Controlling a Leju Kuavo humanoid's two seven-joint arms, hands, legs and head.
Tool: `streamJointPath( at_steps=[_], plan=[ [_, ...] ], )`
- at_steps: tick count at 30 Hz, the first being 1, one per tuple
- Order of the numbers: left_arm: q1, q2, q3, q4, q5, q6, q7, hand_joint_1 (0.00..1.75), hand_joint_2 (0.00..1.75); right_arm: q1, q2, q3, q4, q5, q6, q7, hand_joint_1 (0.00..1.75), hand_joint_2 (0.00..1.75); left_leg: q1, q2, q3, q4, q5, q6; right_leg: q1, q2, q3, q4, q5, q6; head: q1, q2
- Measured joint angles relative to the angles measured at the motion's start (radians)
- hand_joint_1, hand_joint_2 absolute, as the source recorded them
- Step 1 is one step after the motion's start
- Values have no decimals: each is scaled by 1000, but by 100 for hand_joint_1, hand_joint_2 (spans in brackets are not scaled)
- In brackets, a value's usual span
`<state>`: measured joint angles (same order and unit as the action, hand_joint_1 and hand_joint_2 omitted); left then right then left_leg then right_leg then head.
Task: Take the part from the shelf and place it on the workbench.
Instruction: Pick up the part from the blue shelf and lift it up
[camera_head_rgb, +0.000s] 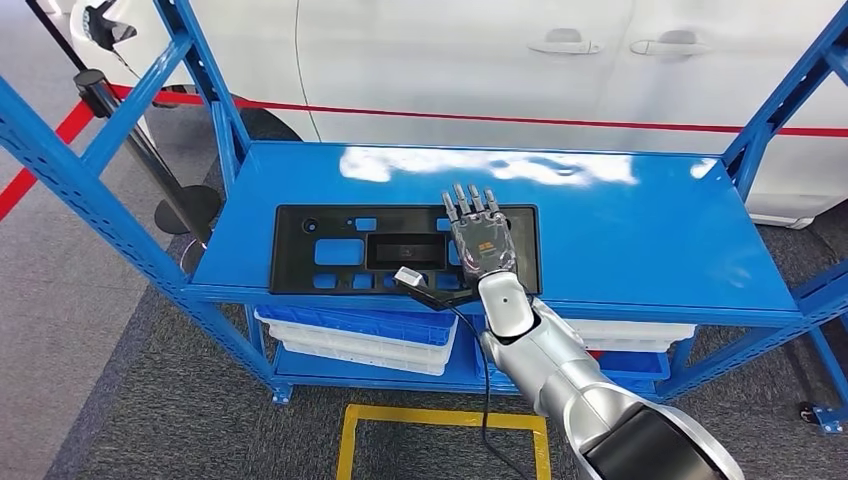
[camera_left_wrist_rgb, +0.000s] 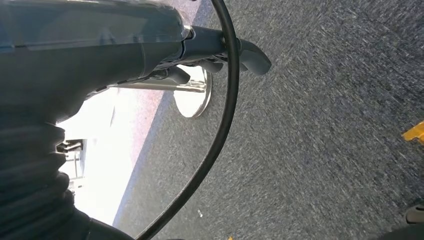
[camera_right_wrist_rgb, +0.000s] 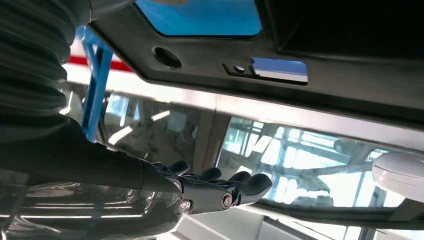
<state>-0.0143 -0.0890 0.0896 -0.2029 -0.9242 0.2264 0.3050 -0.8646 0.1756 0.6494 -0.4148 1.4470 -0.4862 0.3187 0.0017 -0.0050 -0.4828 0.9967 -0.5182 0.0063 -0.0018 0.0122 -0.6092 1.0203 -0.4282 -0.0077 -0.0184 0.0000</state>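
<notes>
One part, a flat black panel with rectangular cut-outs, lies at the centre of the head view on the top deck of the blue shelf, close to the near edge, where a reach from the front can meet it. The right hand comes up from the lower right of the frame and sits over the panel's right end, fingers straight and apart, palm down, holding nothing. I cannot tell from above whether the palm touches the panel or hangs just over it; the flat pose suits sliding onto or under a thin plate rather than pinching it. In the right wrist view the panel runs across the upper part of the frame and the extended fingers sit lower centre, apart from it.

The left hand shows in its own wrist view at upper centre, hanging over grey carpet; its fingers look loosely curled with nothing in them, though the angle leaves that uncertain. A black cable crosses that frame.

White bins sit on the lower deck, and a white car stands behind the shelf in the upper frame. The task seems at its start: the panel is not yet grasped.
</notes>
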Motion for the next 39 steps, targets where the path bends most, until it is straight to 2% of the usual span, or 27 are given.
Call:
streamJointPath(
  at_steps=[4, 12, 16, 19, 22, 25, 30, 39],
  plan=[
    [0, -9, 10, 0, -2, 4, 2, 0, 175, 12, 30, -29, -18, -47, -43, -80, 0, 175, 0, 0, 0, 0, 0, 0, 0, 0, 0, 0, 0, 0, 0, 0],
    [1, -25, 30, 1, -4, 9, 6, 0, 175, 29, 71, -61, -99, -104, -63, -160, 0, 175, 1, 0, -1, 0, 0, 0, 1, 0, -1, 1, 0, 0, 0, 0],
    [2, -35, 49, 1, 9, 21, 6, 0, 175, 69, 80, -64, -214, -234, -72, -299, 0, 175, 1, 0, -1, 0, 0, 0, 1, 0, -1, 0, 0, 0, 0, 0],
    [4, -43, 70, 1, 22, 32, 4, 0, 175, 132, 80, -33, -407, -382, 2, -398, 0, 175, 1, 0, -1, 0, 0, 0, 1, 0, -1, 0, -1, 0, 0, 0],
    [7, -50, 93, 1, 25, 37, 2, 0, 175, 190, 62, 62, -606, -428, 72, -375, 0, 175, 1, 0, -1, 0, -2, 0, 1, 0, -1, 0, -2, 1, 0, 0],
    [9, -54, 109, 2, 20, 39, 2, 0, 175, 222, 45, 157, -709, -426, 91, -346, 0, 175, 1, 0, -1, 0, -2, 0, 1, 0, -1, 0, -3, 1, 0, 0],
    [9, -55, 122, 2, 10, 39, 0, 0, 175, 246, 34, 243, -743, -423, 86, -340, 0, 175, 1, 0, -1, 0, -2, 0, 1, 0, -1, 0, -3, 1, 0, 0],
    [10, -56, 130, 2, 10, 39, 0, 0, 175, 249, 23, 281, -745, -422, 85, -340, 0, 175, 1, 0, -1, 0, -2, 0, 1, 0, -1, 0, -3, 1, 0, 0]
  ],
)
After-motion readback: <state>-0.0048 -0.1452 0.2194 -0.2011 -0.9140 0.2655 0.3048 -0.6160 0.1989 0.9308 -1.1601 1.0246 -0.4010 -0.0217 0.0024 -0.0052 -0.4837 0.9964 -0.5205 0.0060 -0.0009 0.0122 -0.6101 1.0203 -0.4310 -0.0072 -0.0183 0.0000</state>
